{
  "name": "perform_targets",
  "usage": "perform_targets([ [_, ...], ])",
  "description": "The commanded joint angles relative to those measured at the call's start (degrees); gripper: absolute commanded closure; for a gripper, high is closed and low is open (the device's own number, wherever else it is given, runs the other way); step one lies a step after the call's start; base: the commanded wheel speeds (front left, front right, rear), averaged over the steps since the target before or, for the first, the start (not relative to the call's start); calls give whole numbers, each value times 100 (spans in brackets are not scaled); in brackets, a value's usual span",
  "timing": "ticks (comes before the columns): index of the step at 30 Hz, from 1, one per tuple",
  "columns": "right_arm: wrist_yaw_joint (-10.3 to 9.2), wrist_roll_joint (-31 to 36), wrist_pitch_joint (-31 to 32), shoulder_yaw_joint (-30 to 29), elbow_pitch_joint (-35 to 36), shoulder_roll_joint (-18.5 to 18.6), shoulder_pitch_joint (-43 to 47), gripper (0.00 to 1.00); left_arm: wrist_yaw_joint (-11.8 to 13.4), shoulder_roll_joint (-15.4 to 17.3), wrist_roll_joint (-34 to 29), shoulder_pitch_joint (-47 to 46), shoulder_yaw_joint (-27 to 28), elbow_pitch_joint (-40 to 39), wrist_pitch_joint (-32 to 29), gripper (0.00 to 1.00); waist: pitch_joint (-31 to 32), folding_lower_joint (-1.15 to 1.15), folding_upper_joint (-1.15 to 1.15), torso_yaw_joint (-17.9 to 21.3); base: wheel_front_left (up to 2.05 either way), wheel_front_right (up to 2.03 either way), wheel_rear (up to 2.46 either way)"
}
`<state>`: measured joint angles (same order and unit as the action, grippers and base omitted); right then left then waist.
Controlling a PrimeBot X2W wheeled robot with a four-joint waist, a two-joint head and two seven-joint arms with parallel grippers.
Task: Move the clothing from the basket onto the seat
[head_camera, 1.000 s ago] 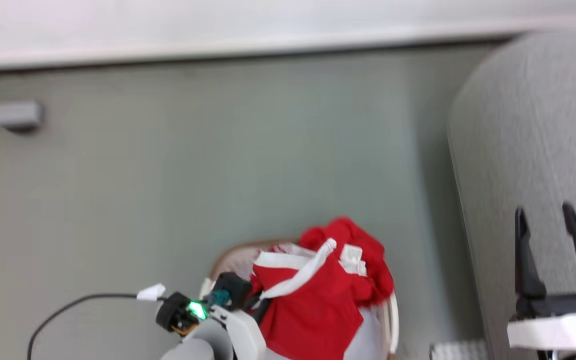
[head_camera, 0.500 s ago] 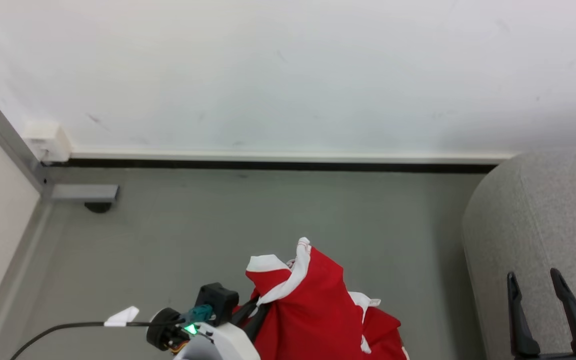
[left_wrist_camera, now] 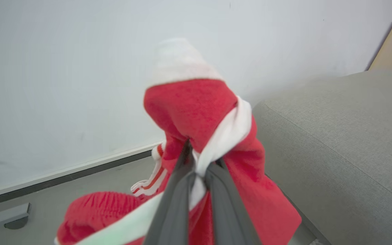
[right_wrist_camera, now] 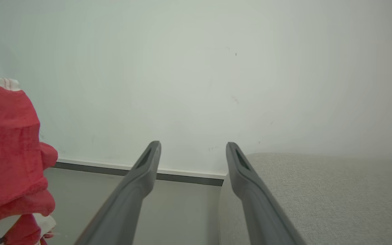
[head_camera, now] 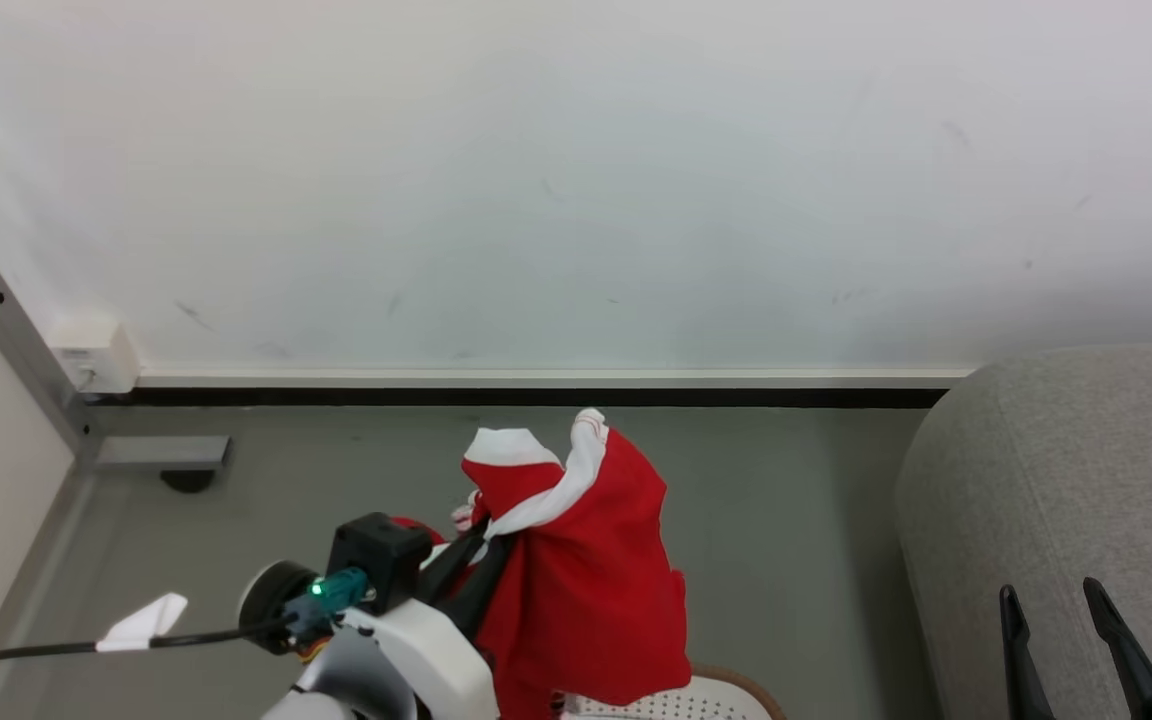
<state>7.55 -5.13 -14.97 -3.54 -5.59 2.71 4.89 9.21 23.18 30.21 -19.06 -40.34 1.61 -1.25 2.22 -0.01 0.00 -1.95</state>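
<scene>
While clothing (head_camera: 586,580) hangs over basket (head_camera: 696,700), seat (head_camera: 1056,480) stands right, wall (head_camera: 576,180) behind.

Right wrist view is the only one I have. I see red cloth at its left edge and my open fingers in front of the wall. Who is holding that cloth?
Observer: The left gripper. In its wrist view, its fingers are shut on a white band of the clothing.
Operator: Where is the basket?
Observer: In the head view, the basket shows just below the hanging cloth, at the bottom edge.
Operator: Is the cloth clear of it?
Observer: I cannot tell. In the head view the lower edge of the cloth overlaps the basket.
</scene>
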Motion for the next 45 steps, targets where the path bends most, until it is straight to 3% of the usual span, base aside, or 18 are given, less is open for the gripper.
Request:
perform_targets([
  [1,-12,-34,-15,22,-12,14,74,0,52,90,47,17,57,-182,-47,100,13,1,0,55,0,0,0],
  [15,-12,266,-15,412,280,14,-105,0,169,333,-34,-85,60,-625,-339,100,-17,1,0,204,0,0,0],
  [18,-12,343,-15,884,317,94,-92,0,153,311,-40,-122,34,-662,-351,100,-33,1,0,211,0,0,0],
  [25,-12,-22,-15,2359,176,891,-357,0,98,212,-67,-252,-66,-670,-405,100,-60,1,0,216,0,0,0],
  [30,-12,-305,9,3177,-54,1093,-881,0,31,128,-104,-344,-186,-656,-428,100,-68,1,0,218,0,0,0],
  [36,-12,-499,-1,3948,-705,970,-1754,0,-99,-2,-171,-497,-391,-698,-513,100,-81,1,0,186,0,0,0],
  [45,-12,-906,-12,4866,-2080,375,-3031,0,-387,-279,24,-642,-698,-824,-655,100,-37,1,0,148,0,0,0],
])
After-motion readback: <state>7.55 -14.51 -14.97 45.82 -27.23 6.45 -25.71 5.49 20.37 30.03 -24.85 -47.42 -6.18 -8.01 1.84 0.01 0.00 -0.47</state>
